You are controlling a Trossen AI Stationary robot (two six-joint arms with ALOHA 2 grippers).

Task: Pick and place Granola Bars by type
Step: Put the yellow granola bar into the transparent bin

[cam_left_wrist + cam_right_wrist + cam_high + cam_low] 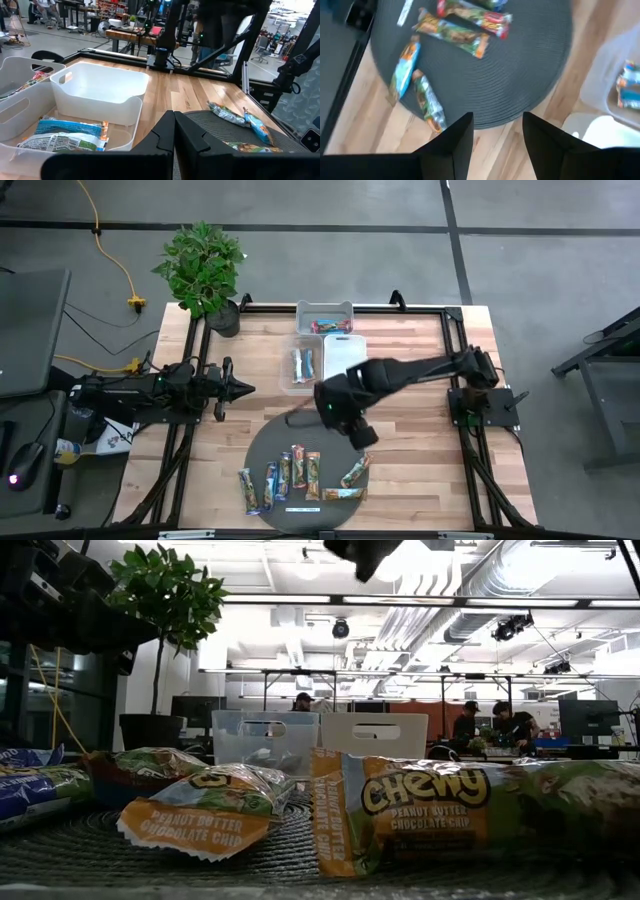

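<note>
Just beyond the parted, empty fingers of the right gripper (497, 132), a round dark woven mat (520, 70) carried the loose granola bars (300, 477). Nearest the fingertips lay a green-wrapped bar (428, 104) at the mat's edge, its long axis slanting away from them. Touching its far end was a blue bar (403, 67), angled the opposite way so the pair formed a shallow V. Farther ahead, an orange-brown bar (454, 34) and a red-ended one (476, 15) lay crosswise to the fingers, side by side. Seen from above, three more bars stood in a rough row with those two, long axes running front to back, with a thin white label strip (299, 508) below them. Off to one side of the fingers, clear bins (303, 363) held bars already sorted. Well apart, the left gripper (238, 388) rested clenched shut and empty at the table's left edge.
</note>
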